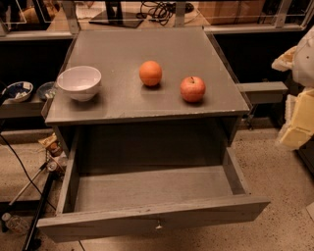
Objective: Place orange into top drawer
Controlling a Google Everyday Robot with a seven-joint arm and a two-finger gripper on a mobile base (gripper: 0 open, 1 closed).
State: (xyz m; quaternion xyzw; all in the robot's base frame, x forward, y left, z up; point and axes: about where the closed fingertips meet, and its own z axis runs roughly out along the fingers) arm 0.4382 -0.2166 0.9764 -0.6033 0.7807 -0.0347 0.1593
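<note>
The orange sits on the grey cabinet top, near the middle. A red-orange apple with a stem lies just to its right. The top drawer is pulled wide open below the cabinet top and nothing lies in it; its front panel with a small metal knob is nearest the camera. My gripper is at the right edge of the view, beside the cabinet and well above the cabinet's front right corner. It is apart from the orange and holds nothing that I can see.
A white bowl stands at the left of the cabinet top. A low shelf on the left holds small dishes. Cables and a stand lie on the floor at the lower left. A desk with wires is behind.
</note>
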